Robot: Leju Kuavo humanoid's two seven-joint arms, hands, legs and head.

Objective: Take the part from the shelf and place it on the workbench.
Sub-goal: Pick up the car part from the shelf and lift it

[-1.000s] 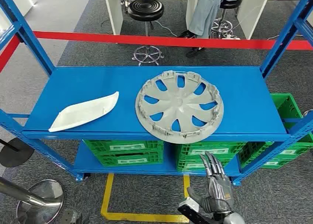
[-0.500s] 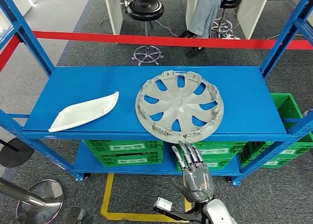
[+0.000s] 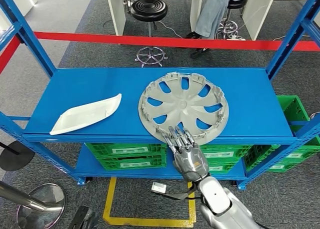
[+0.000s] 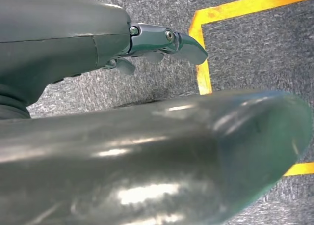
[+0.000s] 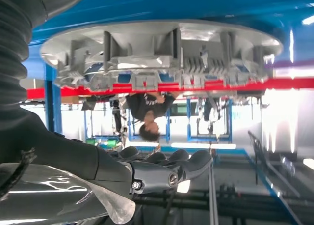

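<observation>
A blue shelf [image 3: 256, 104] is standing across the head view, and everything here is being placed against it. At its left end a white curved panel [image 3: 86, 114] is lying flat on the top deck, well apart from the part. Below the deck, green crates [image 3: 126, 155] are sitting on the lower level. On the floor in front of the shelf, a yellow line [image 3: 145, 221] is marking out a box; the left wrist view is looking down on this same yellow line [image 4: 202, 77] and grey carpet, where the left hand [image 4: 163, 41] is hanging with its fingers slightly bent and holding nothing.

Right of the shelf's middle, the grey wheel cover [image 3: 183, 108] is lying flat on the top deck, its near rim just overhanging the front edge. The right hand [image 3: 186, 154] is reaching up to that near rim from in front of the shelf, its fingers [image 3: 180, 137] spread apart and extended, their tips overlapping the rim's edge in the head view; whether they are actually touching it I cannot tell. In the right wrist view the wheel cover [image 5: 163, 53] is showing its clipped rim close to the outstretched fingers [image 5: 174, 171], with a gap between them, so the hand is gripping nothing.

Behind the shelf, a red tape [image 3: 170, 41] is running above the floor, and beyond it a black stool [image 3: 149, 11] is standing beside a seated person [image 3: 213, 11]. At the shelf's right end, another green crate [image 3: 293, 111] is sitting on the floor.
</observation>
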